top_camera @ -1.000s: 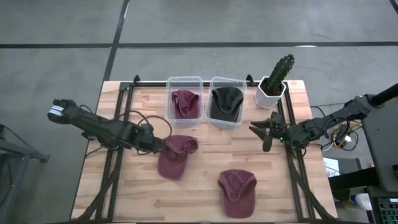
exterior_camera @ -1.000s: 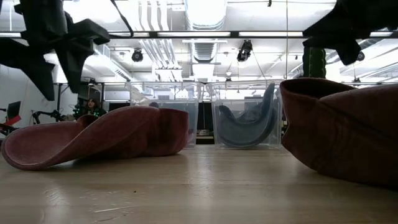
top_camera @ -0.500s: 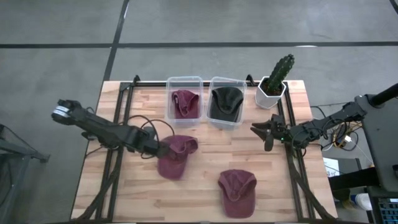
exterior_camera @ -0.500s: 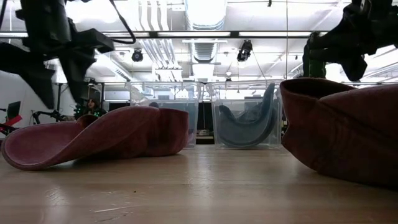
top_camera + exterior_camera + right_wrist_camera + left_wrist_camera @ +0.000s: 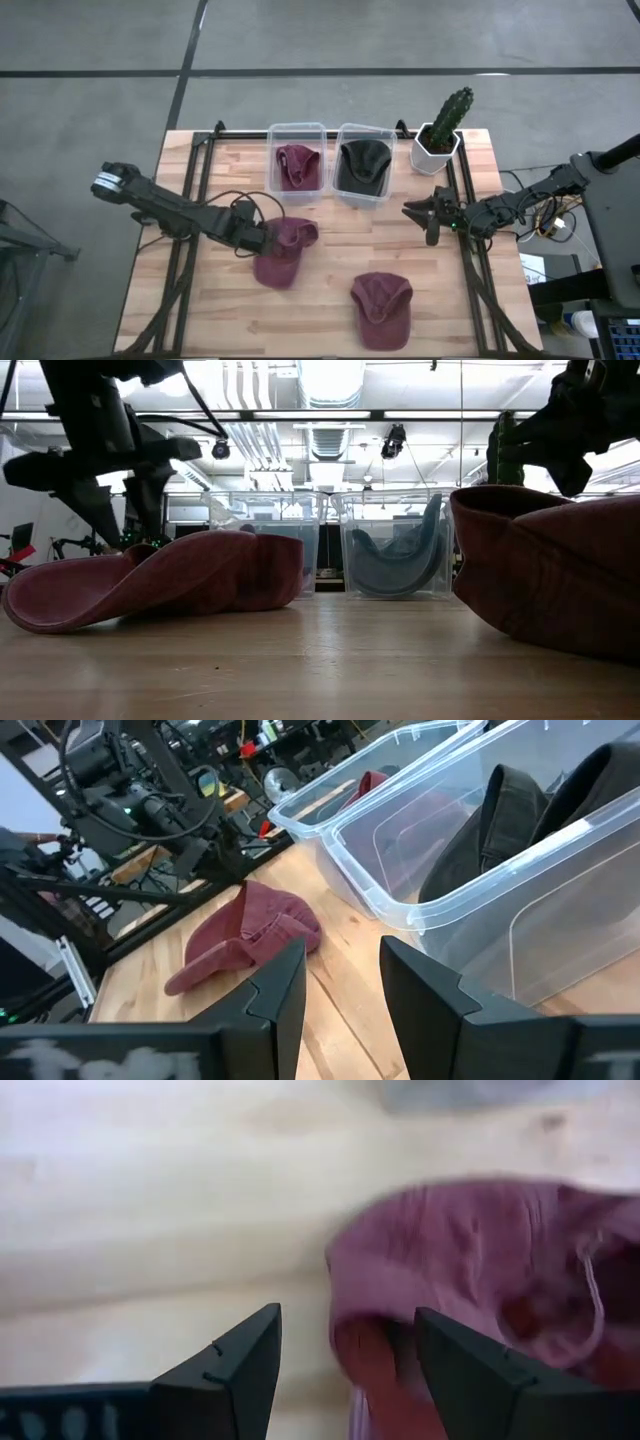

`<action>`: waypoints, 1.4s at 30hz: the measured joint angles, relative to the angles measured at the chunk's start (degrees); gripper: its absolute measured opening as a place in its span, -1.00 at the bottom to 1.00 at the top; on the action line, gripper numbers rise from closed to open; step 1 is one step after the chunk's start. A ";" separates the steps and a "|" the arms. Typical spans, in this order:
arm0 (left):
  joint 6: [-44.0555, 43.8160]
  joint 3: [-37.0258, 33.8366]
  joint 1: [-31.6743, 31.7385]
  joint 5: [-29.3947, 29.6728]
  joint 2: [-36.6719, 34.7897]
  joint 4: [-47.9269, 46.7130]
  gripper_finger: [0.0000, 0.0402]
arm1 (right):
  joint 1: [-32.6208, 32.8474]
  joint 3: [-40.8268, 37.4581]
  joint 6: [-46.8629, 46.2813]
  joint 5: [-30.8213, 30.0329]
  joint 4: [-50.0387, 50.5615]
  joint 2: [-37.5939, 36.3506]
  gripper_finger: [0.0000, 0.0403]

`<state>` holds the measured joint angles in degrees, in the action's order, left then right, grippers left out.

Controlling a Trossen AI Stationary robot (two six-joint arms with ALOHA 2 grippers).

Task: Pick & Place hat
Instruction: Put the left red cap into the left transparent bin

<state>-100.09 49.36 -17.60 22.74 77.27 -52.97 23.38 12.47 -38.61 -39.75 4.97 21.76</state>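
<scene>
The wooden desk [image 5: 200, 300] carries everything, seen from above with twelve o'clock at its far edge. At about twelve o'clock stand two clear bins side by side: the left bin [image 5: 297, 132] holds a maroon hat, the right bin [image 5: 364, 132] a dark one. A potted cactus [image 5: 443, 125] sits at one o'clock, just beside the right bin.

Two maroon hats lie loose on the desk. The nearer-centre hat [image 5: 283, 248] rests just on the six o'clock side of the left bin, its long axis running from about one o'clock down to seven o'clock, the crown end toward the bin. The second hat [image 5: 383, 306] lies at about five o'clock, well apart from both arms.

The left hand [image 5: 250, 237] is at the nine o'clock edge of the centre hat, so the hat lies toward three o'clock from it. In the left wrist view its fingers [image 5: 235, 1370] are spread, with the hat's rolled edge [image 5: 470, 1280] showing between and just beyond them; it grips nothing yet. The left arm is clearly the nearer one for this hat.

The right hand [image 5: 432, 214] waits at three o'clock, near the right bin, its fingers spread and holding nothing.

My judgement: the coming move is a short advance toward three o'clock, then a pinch across the fabric edge.
</scene>
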 joint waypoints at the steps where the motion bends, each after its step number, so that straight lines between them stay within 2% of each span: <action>1: 0.08 0.00 0.05 1.48 0.41 -0.02 0.10 | -0.02 0.00 0.00 0.47 0.00 0.00 -0.39; 5: 0.20 -0.02 0.44 5.64 1.62 1.30 0.10 | 0.00 -0.04 -0.72 1.25 0.10 0.09 -0.39; 18: 4.34 -0.02 3.55 4.94 5.69 2.44 0.10 | 0.00 -0.07 -1.92 1.43 0.13 0.09 -0.39; 22: 4.43 -0.47 3.95 1.98 6.60 3.87 0.10 | -0.01 -0.07 -1.95 1.43 0.15 0.09 -0.39; 30: 4.37 -6.48 3.91 -4.81 6.28 16.88 0.10 | -0.02 -0.07 -1.95 1.41 0.15 0.09 -0.39; 35: 4.19 -8.57 3.91 -9.38 6.15 20.00 0.10 | -0.02 -0.07 -1.92 1.41 0.17 0.07 -0.39; 42: 4.00 -9.35 3.93 -9.79 6.17 21.04 0.08 | -0.02 -0.07 -1.92 1.38 0.20 0.07 -0.39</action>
<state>-96.09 40.02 -13.67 12.95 83.44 -31.93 23.36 12.40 -40.53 -38.37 5.17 21.82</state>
